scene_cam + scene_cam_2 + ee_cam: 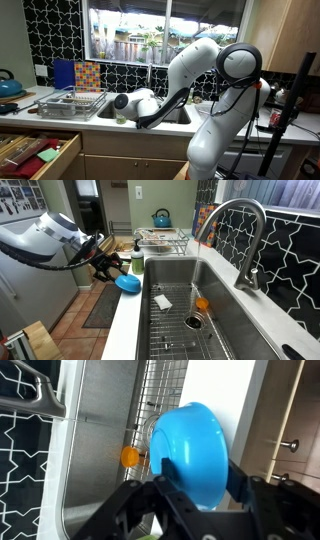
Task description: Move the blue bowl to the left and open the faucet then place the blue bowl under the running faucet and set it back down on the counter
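My gripper (201, 482) is shut on the blue bowl (195, 448), with one dark finger (165, 478) on each side of its wall. In an exterior view the blue bowl (128, 282) hangs tilted over the front strip of the pale counter (124, 325), beside the steel sink, with the gripper (113, 270) coming in from the room side. The curved faucet (246, 235) stands at the far side of the basin, well apart from the bowl, and I see no water running. In the exterior view from the room the gripper (123, 104) sits at the sink's front and the bowl is hidden.
The sink basin (180, 330) has a wire grid, a white scrap (163, 302) and an orange object (202, 305). A soap bottle (137, 258) stands just behind the gripper. A dish rack (165, 245) and kettle (161, 219) lie further along. A drawer (35, 155) stands open.
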Tool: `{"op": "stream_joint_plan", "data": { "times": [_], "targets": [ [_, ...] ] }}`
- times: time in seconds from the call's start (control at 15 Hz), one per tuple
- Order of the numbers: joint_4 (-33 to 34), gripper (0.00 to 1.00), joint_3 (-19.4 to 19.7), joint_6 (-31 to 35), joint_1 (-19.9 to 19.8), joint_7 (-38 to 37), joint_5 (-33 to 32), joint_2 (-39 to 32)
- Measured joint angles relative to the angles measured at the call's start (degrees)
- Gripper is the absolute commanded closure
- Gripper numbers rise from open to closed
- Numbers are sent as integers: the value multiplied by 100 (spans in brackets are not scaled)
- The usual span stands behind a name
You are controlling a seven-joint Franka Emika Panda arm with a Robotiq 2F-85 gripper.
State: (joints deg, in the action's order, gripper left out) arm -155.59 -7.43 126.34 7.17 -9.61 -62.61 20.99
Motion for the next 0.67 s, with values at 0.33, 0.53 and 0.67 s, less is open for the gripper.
{"op": "stream_joint_plan", "data": {
  "times": [0.33, 0.53, 0.67],
  "targets": [
    [1, 66, 0, -9, 0, 3, -1, 0],
    [1, 53, 0, -11, 0, 4, -1, 0],
    [1, 51, 1, -12, 0, 5, -1, 0]
  ]
}}
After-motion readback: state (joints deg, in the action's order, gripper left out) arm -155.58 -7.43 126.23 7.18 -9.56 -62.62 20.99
